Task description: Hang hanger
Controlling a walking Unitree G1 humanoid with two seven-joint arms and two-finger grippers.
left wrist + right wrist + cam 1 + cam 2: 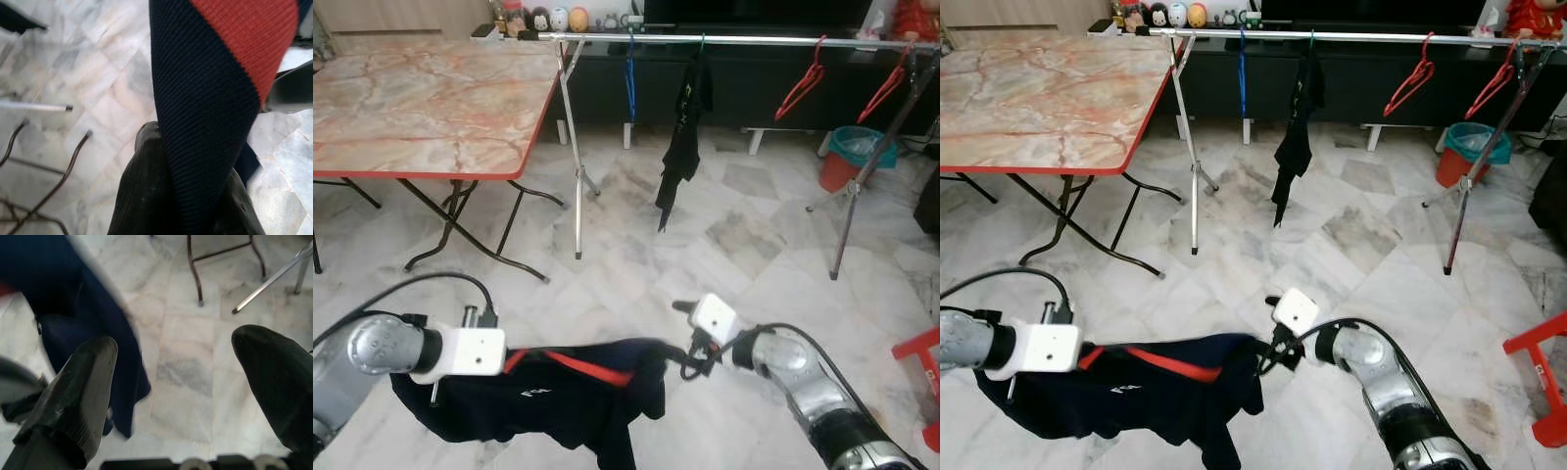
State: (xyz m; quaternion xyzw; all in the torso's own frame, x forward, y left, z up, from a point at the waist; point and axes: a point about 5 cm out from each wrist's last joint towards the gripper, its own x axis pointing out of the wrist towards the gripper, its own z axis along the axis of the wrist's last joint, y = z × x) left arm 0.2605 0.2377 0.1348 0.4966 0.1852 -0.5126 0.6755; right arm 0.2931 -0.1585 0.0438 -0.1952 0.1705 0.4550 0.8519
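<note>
Left eye view: marble floor (724, 245), marble-topped desk (431, 88), clothes rail (724, 40). Left gripper (195, 205) jaws clenched on navy garment (558, 392); right gripper (181, 382) jaws released.

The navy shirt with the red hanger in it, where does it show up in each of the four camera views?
Left eye view: navy shirt low in the picture, between the two arms.
Right eye view: low, left of centre.
Left wrist view: a fold across the middle, pinched by the left gripper.
Right wrist view: dark cloth beside the open right gripper.
Shared landmark: the folding table's dark legs.
</note>
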